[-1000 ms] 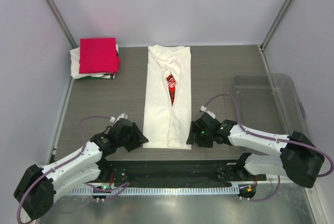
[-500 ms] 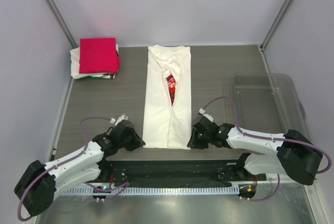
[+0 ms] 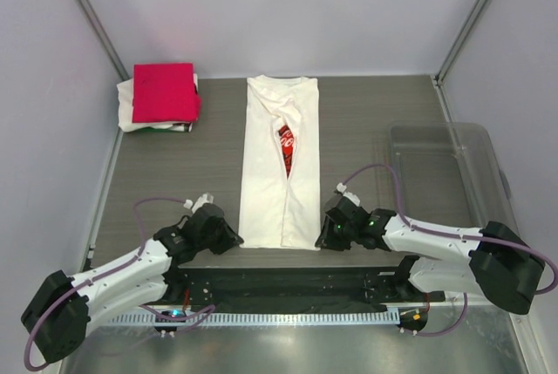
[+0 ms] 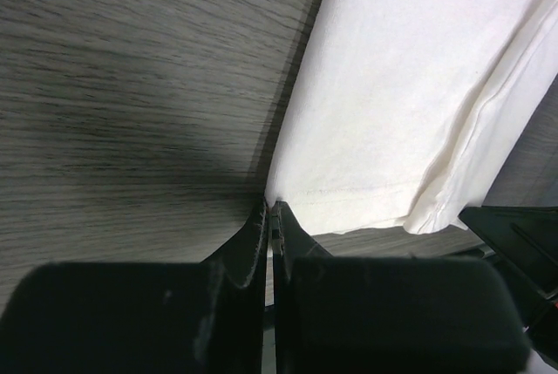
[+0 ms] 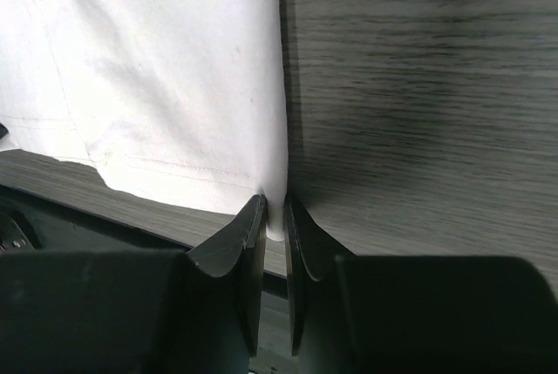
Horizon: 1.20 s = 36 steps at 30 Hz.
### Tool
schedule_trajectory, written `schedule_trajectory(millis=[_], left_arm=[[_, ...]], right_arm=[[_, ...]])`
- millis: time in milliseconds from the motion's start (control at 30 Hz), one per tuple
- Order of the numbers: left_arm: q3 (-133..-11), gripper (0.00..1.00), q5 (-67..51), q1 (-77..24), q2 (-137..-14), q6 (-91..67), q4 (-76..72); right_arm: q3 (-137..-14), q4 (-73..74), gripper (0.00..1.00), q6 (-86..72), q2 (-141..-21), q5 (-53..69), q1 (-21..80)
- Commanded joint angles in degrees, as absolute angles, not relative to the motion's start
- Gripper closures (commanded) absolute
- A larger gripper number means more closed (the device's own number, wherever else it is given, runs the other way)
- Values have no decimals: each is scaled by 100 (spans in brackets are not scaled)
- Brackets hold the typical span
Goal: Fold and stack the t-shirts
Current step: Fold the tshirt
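Note:
The white Coca-Cola t-shirt (image 3: pixel 281 165) lies in the table's middle as a long strip, sides folded in, red print (image 3: pixel 286 142) showing in the gap. My left gripper (image 3: pixel 235 239) is shut on its near left hem corner (image 4: pixel 301 191). My right gripper (image 3: pixel 319 236) is closing on its near right hem corner (image 5: pixel 261 173). A folded crimson-pink t-shirt (image 3: pixel 163 91) rests on a folded white t-shirt (image 3: pixel 127 105) at the back left.
A clear plastic tub (image 3: pixel 445 160) stands at the right, beside the right arm. A black base strip (image 3: pixel 288 285) runs along the near edge between the arms. Grey walls enclose the back and sides.
Both grippers have moved in to the shirt's near corners; the left has shut and the right is still closing. The shirt has not moved.

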<state>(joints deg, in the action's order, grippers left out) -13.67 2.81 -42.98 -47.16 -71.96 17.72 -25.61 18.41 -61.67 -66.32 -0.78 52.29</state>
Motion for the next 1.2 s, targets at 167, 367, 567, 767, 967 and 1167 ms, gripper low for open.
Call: schedule_trajectory(millis=[167, 367, 567, 767, 967, 1167], left_arm=[[-1309, 100, 474, -4535, -4597, -7488, 2021], [-1827, 100, 833, -5079, -4456, -7778, 2915], [-2846, 100, 1431, -5449, -4342, -7700, 3927], [-4154, 100, 2258, -5440, -4850, -7121, 4657], [-5316, 100, 2716, -5099, -5712, -6356, 4817], [-6362, 100, 2068, -3930, -6705, -5345, 4405]], right_arm=[[-2364, 2241, 91, -6240, -6407, -246, 5282], [-2426, 2452, 99, -6407, -6118, -316, 5422], [-3075, 3251, 99, -6373, -5783, -1000, 5643], [-4489, 4025, 99, -5662, -6344, -1862, 5555], [-5922, 4298, 99, -4765, -7390, -2048, 4784], [-7232, 4307, 99, -3877, -8400, -1732, 3912]])
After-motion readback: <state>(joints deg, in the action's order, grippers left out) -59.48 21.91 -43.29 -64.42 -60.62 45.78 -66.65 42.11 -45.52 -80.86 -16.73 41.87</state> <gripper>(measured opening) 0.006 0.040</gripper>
